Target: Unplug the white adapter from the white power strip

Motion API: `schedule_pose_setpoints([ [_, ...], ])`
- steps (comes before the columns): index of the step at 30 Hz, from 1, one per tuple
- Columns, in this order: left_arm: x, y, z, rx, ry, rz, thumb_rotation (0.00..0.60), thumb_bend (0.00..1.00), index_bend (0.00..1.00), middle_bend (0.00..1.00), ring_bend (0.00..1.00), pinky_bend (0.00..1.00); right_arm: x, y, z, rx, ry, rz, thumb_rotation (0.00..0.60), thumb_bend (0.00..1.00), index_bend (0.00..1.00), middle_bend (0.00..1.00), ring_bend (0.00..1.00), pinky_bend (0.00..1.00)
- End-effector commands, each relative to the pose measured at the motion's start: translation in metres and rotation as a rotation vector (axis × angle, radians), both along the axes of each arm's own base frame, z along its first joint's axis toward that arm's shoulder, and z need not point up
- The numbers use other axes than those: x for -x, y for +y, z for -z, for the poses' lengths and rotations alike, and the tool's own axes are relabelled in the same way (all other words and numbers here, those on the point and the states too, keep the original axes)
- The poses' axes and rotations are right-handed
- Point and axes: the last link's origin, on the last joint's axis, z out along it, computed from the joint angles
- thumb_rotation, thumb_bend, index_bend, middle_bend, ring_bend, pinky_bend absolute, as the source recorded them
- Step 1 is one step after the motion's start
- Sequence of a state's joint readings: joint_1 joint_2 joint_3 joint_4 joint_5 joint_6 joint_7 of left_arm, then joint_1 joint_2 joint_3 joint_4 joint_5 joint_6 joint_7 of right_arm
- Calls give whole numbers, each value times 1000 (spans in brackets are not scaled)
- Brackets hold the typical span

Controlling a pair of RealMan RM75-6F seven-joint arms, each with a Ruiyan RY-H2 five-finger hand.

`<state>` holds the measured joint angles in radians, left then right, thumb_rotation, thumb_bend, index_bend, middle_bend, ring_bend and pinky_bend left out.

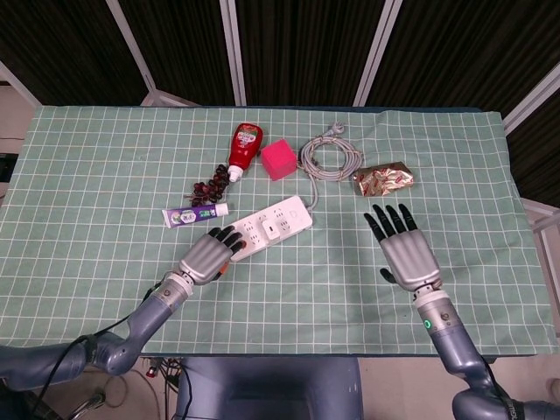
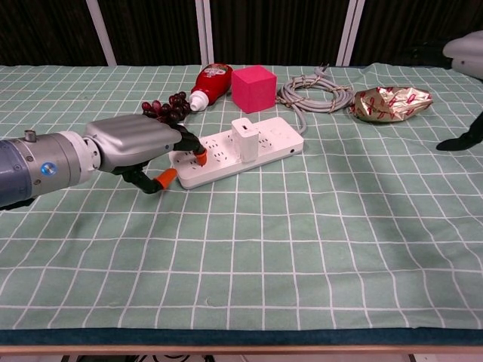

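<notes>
White power strip (image 1: 269, 229) lies flat, angled, its near end under my left fingertips (image 2: 192, 149). White adapter (image 2: 243, 138), a small blocky cube, stands upright, plugged in mid-strip, just beyond those fingertips.
</notes>
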<state>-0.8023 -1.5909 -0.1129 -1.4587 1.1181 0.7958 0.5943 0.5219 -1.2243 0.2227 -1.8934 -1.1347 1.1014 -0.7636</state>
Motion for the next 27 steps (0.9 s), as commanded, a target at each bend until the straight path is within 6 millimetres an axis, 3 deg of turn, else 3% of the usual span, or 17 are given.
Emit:
schedule_pose_setpoints([
  [1, 2, -1, 2, 3, 4, 1, 600, 606, 255, 169, 75, 211, -12, -4, 12, -36, 30, -69, 600, 261, 12, 61, 53, 106],
  [11, 1, -5, 11, 24, -1, 9, 600, 605, 254, 168, 75, 211, -49, -25, 53, -110, 85, -255, 600, 261, 148, 161, 159, 196],
  [27, -1, -5, 12, 29, -3, 21, 600, 605, 254, 168, 75, 212, -90, -55, 101, -162, 37, -268, 600, 261, 182, 191, 188, 227],
])
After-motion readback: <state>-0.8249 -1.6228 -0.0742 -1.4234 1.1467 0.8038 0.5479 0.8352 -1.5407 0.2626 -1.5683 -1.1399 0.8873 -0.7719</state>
